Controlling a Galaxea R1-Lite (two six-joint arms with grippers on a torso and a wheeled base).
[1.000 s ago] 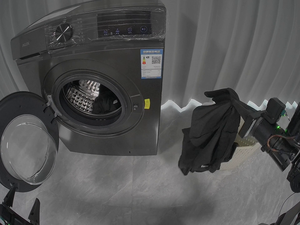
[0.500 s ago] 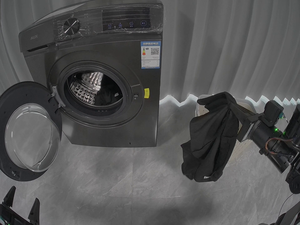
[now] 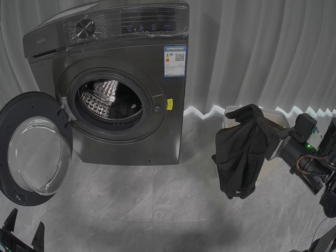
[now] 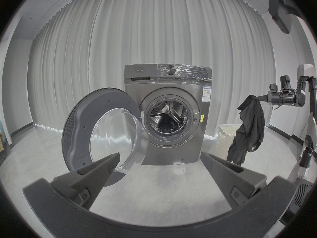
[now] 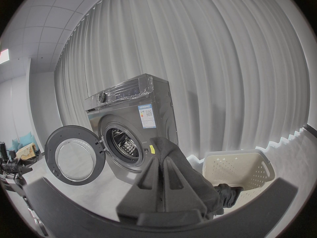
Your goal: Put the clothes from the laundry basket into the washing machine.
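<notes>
I have the right hand [image 5: 161,162] out on the right of the scene. It is closed tight on a black cloth garment [image 3: 241,151], pinching a bunched fold at its top. The rest of the garment hangs down from the grip in loose, heavy folds, off the grey marbled tile floor [image 3: 140,200].

Just behind and to the right of the hanging cloth stands the white perforated plastic laundry basket [image 3: 276,118], set on the floor close to the white pleated curtain [image 3: 262,35]. The garment covers the basket's left side in my head view, and I cannot tell whether the two touch.

The dark grey front-loading washing machine [image 3: 140,53] stands far left, well apart from the basket and backed against the curtain. Its round door with a clear glass window [image 3: 35,151] is swung wide open to the left, hanging on its left-side hinge. Through the open mouth I see the shiny perforated steel drum [image 3: 96,104], and a dark piece of clothing [image 3: 122,107] lies low inside it. Clear plastic film is wrapped over the control panel [image 3: 150,27] along the top front.

My left hand [image 4: 160,155] sits low at the near left, above the floor. Its fingers are spread wide with nothing between them, and it is pointed toward the machine.
</notes>
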